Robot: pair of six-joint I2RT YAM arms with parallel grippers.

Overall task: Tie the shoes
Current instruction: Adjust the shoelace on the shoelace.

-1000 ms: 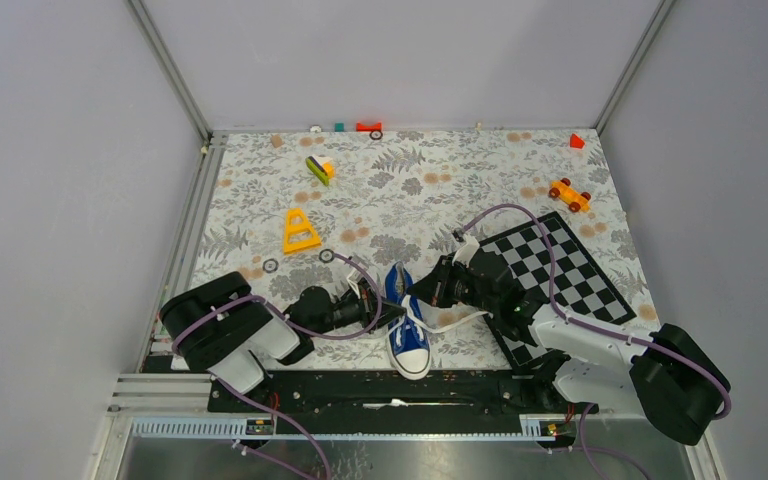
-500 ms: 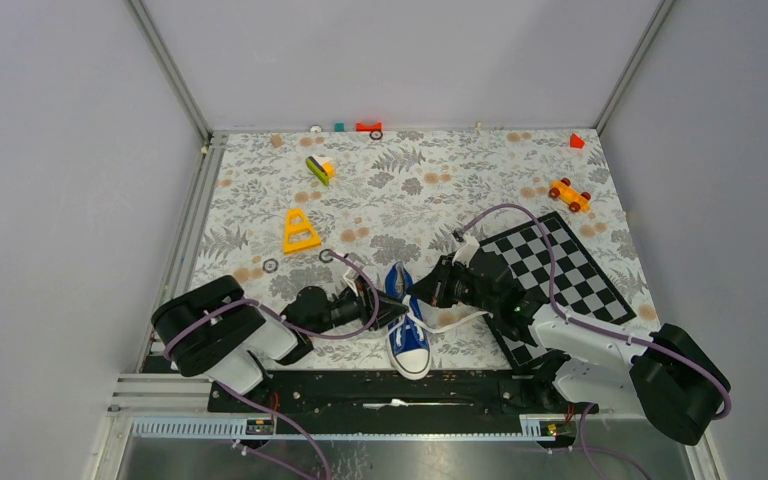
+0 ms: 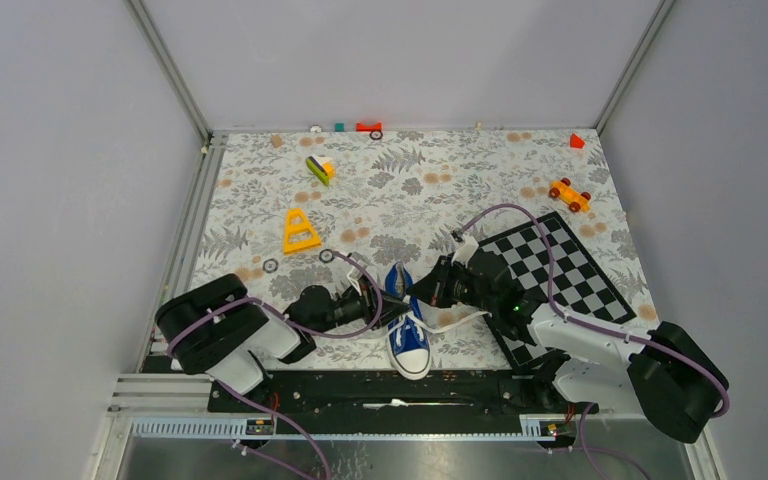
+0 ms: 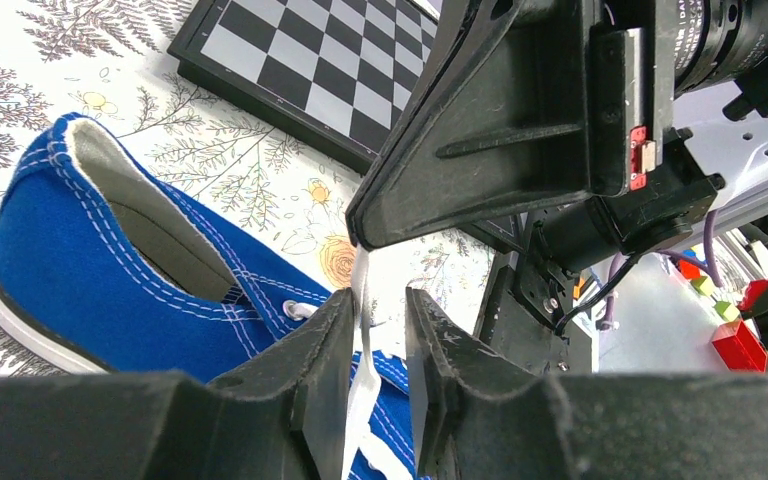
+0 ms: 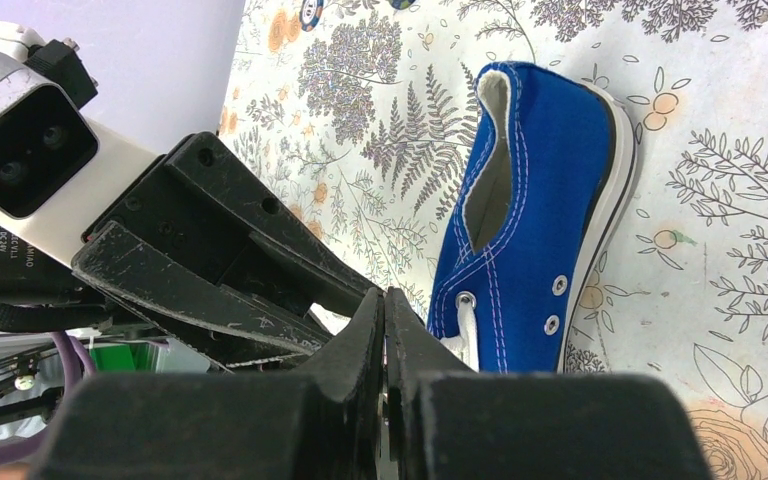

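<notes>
The blue sneaker (image 3: 409, 342) sat on the flowery table cloth (image 3: 410, 190) near the front edge, its toe toward the arms, between the two grippers. The right gripper (image 5: 384, 310) was pinched tight on a white lace (image 4: 362, 290). The left gripper (image 4: 372, 325) had its jaws a little apart, and the lace hung down through the gap. A chessboard (image 3: 560, 265) lay close by.

Count: one shoe (image 3: 409, 335), one chessboard (image 3: 572, 262), one yellow triangle (image 3: 299, 232), one toy car (image 3: 569, 194), one green-yellow block (image 3: 319, 168), three black rings (image 3: 270, 265), two red blocks (image 3: 368, 127) along the top edge.
</notes>
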